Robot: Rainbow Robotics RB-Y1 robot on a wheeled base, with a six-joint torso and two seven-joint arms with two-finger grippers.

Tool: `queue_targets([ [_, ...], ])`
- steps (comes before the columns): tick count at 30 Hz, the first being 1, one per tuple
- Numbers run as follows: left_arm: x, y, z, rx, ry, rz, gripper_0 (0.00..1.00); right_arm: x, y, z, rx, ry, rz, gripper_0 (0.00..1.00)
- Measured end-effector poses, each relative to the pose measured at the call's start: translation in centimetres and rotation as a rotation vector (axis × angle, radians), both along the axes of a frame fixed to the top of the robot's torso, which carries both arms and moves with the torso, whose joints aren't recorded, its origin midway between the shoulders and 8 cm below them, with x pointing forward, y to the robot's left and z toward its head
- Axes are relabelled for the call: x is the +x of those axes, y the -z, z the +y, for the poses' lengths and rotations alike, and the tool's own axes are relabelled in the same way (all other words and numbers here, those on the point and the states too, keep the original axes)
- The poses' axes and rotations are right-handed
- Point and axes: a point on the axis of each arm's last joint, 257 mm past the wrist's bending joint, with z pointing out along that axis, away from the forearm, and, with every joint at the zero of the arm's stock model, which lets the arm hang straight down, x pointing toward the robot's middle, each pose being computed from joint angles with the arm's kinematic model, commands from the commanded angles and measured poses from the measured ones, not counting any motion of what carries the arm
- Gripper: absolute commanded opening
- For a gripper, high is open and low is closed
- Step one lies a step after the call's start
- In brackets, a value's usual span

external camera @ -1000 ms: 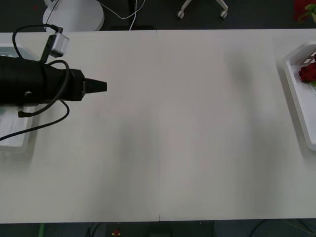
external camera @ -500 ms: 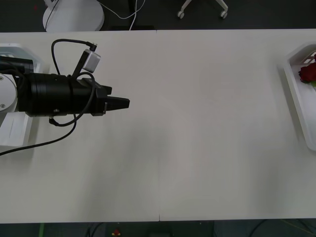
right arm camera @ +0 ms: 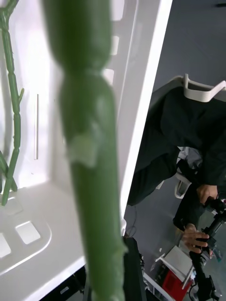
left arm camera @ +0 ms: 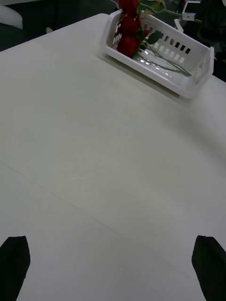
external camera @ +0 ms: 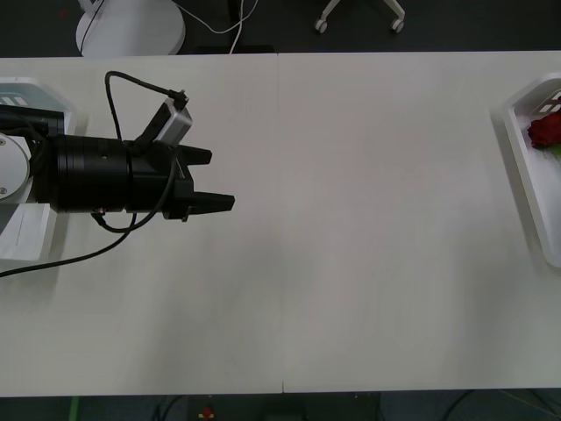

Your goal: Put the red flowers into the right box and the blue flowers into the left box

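Note:
My left gripper (external camera: 216, 180) hovers open over the left part of the table, just right of the left box (external camera: 46, 91), which its arm partly covers. In the left wrist view its own fingers (left arm camera: 14, 263) stand wide apart with bare table between them. The right box (external camera: 519, 167) lies at the table's far right edge with red flowers (external camera: 545, 130) in it. The left wrist view shows the red flowers (left arm camera: 127, 30) bunched at one end of that box (left arm camera: 157, 79), stems along its floor. In the right wrist view a thick green stem (right arm camera: 89, 164) hangs very close over the right box's inner wall (right arm camera: 141, 70). The blue flowers are out of view.
The wide white table (external camera: 351, 263) stretches between the two boxes. Cables loop off the left arm (external camera: 88, 171). Chair bases stand on the dark floor beyond the table's far edge.
The left arm has swung out from the left box toward the table's middle, and its fingers have stayed open.

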Motion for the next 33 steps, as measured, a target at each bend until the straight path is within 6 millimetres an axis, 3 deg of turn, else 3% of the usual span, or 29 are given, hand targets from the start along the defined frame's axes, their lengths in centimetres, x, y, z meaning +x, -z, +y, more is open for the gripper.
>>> queue_targets([
  [6, 0.0, 0.0, 0.0, 0.0, 0.0, 0.0, 1.0, 0.2, -0.4, -0.2, -0.074, -0.015, 0.029, 0.0],
  [12, 0.0, 0.0, 0.0, 0.0, 0.0, 0.0, 1.0, 1.1, 0.4, -0.8, -0.127, -0.073, 0.043, 0.28],
  [13, 0.0, 0.0, 0.0, 0.0, 0.0, 0.0, 1.0, 1.1, 0.6, -1.1, -0.128, -0.076, 0.042, 0.37],
  [19, 0.0, 0.0, 0.0, 0.0, 0.0, 0.0, 1.0, 0.6, 1.3, -1.7, -0.127, -0.072, 0.05, 0.7],
  [27, 0.0, 0.0, 0.0, 0.0, 0.0, 0.0, 1.0, 1.1, 1.7, -1.1, -0.067, -0.065, 0.013, 0.9],
  [30, 0.0, 0.0, 0.0, 0.0, 0.0, 0.0, 1.0, 1.8, 1.7, -0.4, 0.015, -0.053, -0.052, 0.92],
  [33, 0.0, 0.0, 0.0, 0.0, 0.0, 0.0, 1.0, 2.9, 0.2, 0.3, 0.079, -0.062, -0.121, 0.92],
])
